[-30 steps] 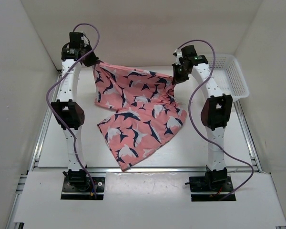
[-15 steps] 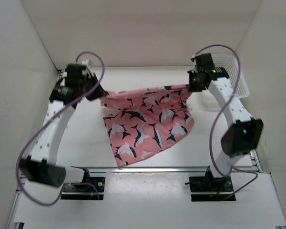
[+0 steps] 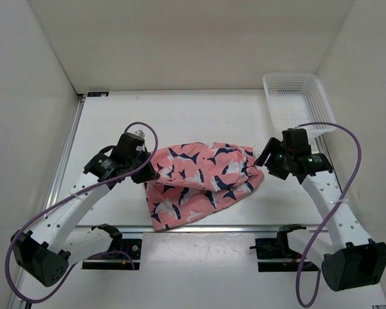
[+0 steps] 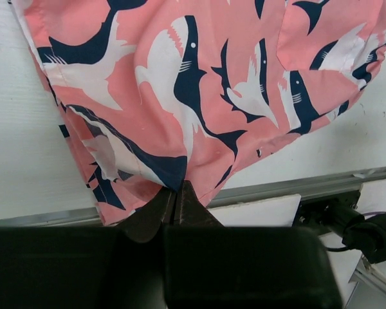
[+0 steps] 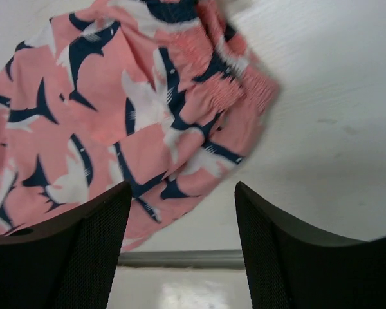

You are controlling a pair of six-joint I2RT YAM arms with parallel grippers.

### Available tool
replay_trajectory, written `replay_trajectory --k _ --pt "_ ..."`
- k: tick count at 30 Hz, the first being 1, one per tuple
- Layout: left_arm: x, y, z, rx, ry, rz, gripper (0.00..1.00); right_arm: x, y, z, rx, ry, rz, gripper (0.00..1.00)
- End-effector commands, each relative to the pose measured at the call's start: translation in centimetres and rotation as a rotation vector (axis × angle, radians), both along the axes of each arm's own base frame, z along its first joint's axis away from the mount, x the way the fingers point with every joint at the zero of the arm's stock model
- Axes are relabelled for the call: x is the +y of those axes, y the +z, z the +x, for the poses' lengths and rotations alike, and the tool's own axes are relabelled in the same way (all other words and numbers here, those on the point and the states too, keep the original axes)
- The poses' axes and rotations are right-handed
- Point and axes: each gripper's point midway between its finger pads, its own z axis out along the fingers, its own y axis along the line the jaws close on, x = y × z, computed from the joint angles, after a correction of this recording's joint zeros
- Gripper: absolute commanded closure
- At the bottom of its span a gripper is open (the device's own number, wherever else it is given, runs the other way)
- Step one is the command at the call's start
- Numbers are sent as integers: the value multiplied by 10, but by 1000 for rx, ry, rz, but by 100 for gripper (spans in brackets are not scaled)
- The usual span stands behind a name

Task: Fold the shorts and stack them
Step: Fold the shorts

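Left wrist: left gripper [image 4: 177, 201] jaws pinch the shorts [image 4: 199, 90]; right gripper [image 5: 180, 219] jaws apart, empty. Likely limp, light cloth: take hems.

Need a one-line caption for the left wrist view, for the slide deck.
Shark-print shorts lying on the white table, one edge pinched in the shut left gripper.

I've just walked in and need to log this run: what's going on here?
Shark-print shorts are being folded on the table. The left pincer is shut on the fabric at their left edge. The right pincer is open beside the waistband end, holding nothing. The shorts lie doubled over near the front edge.
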Motion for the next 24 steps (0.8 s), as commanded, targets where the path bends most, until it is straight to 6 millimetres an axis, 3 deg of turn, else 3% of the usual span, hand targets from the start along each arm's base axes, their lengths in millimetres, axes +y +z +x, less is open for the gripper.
replay_trajectory --k 1,2,4,9,14,24 --pt "3 17 9 -70 39 -7 90 38 6 6 5 -59 289 30" --pt "4 15 7 -62 39 -1 90 41 -6 0 44 -89 325 30" --pt "3 19 8 -74 38 2 90 46 -12 5 32 -85 374 35" --pt "6 23 8 -90 36 7 90 34 -40 14 76 -145 361 52" --pt "8 23 9 -90 36 24 90 22 -66 25 80 -173 373 53" --pt "12 24 9 -90 48 43 90 18 -98 38 116 -172 338 43"
